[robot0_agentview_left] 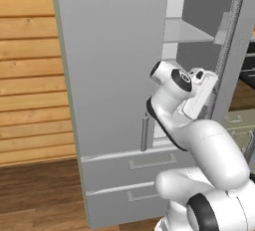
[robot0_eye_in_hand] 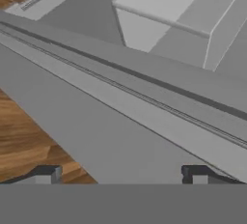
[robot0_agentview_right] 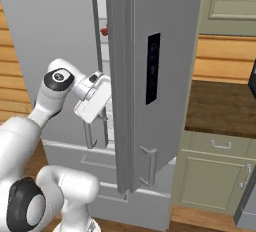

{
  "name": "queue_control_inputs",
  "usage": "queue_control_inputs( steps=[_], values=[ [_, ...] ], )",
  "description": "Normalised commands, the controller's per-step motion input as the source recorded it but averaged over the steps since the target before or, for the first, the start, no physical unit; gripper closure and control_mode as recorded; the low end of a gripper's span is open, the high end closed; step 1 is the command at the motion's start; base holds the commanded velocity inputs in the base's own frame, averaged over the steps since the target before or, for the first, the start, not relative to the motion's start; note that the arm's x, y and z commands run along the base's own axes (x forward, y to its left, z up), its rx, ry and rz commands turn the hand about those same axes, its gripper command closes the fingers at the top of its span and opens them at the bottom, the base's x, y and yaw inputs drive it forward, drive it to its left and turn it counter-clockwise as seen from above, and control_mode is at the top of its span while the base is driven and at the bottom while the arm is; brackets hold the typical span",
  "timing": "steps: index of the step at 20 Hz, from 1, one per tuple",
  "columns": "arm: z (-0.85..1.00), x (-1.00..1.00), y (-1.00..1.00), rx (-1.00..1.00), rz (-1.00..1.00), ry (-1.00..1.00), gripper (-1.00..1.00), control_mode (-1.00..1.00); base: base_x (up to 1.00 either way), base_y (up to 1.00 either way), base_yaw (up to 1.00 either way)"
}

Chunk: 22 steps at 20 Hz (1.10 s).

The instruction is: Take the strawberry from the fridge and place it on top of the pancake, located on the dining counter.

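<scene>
The gripper (robot0_eye_in_hand: 123, 174) shows in the hand view as two dark fingertips (robot0_eye_in_hand: 48, 174) set well apart at the bottom edge, spread wide with nothing between them. Between and beyond them runs the grey edge of a fridge door (robot0_eye_in_hand: 144, 117), with a pale door bin (robot0_eye_in_hand: 164, 10) further up and wood floor (robot0_eye_in_hand: 24, 141) at the lower left.

In the right base view the white hand sits in the narrow gap between the two doors of the fridge (robot0_agentview_right: 165, 76), close against the right-hand door, which stands ajar and is seen edge-on. The strawberry (robot0_agentview_right: 104, 30) is a small red lump inside the fridge, glimpsed through that gap, higher than the hand and further in. The edge of the ajar door stands just beside it on the right.

In the left base view the arm's wrist reaches into the opening beside the closed left door (robot0_agentview_left: 109, 65), with a grey shelf (robot0_agentview_left: 187, 31) above it. Below are two drawers (robot0_agentview_left: 129, 175) with slim handles. Green-grey cabinets (robot0_agentview_right: 215, 181) stand to the right, and a wood-plank wall (robot0_agentview_left: 30, 70) lies to the left.
</scene>
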Motion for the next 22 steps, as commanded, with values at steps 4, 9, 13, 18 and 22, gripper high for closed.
queue_control_inputs(
  steps=[4, 9, 13, 18, 22],
  values=[
    [0.0, -0.63, -0.78, 0.01, -0.06, -0.08, -1.0, -1.0, 0.0, 0.0, 0.0],
    [0.0, -0.56, -0.96, 0.05, -0.08, -0.07, -1.0, -1.0, 0.0, 0.0, 0.0],
    [0.02, -0.25, -0.88, 0.07, -0.05, -0.06, -1.0, -1.0, 0.0, 0.0, 0.0],
    [0.07, -0.24, -0.23, 0.19, 0.0, -0.12, -1.0, -1.0, 0.0, 0.0, 0.0],
    [0.37, -0.21, 0.55, 0.37, 0.0, -0.16, -1.0, -1.0, 0.0, 0.0, 0.0]
  ],
)
